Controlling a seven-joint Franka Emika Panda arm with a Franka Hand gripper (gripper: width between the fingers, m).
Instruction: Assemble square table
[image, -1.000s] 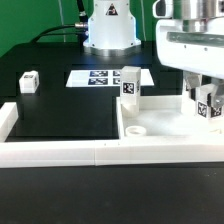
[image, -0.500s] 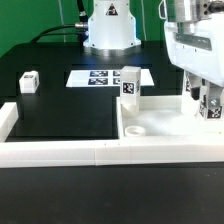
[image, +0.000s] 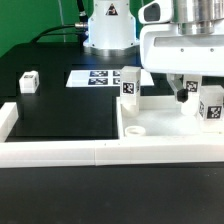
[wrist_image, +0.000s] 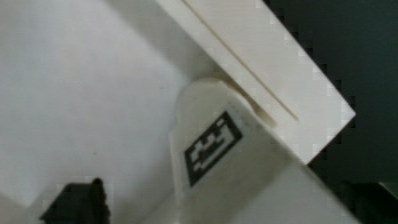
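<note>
Jaws stand wide, either side of a tagged leg (image: 210, 106) w/o gripping it. The one dark finger (image: 183, 96) that shows in the ext. view sits just beside the leg w/ a gap, and the wrist view shows the same gap; the far finger is mostly hidden. That leg stands upright in the square top (image: 165, 128), at the corner on the ext. view's right, close against the raised rim. A 2nd leg (image: 130, 84) stands upright at the top's back corner on the ext. view's left. A loose leg block (image: 28, 81) lies well apart on the black surface (image: 60, 110), to the ext. view's left of the marker board (image: 105, 77). Front socket (image: 136, 129) is bare. Step in hand, prob.: seating this leg, jaws open btw grips, or done & leaving. If re-gripping, centre on the leg & close square on its flat faces. If leaving, go straight up w/ no sideways drift, since a part-seated leg could tip. Can't tell if it's fully seated.
</note>
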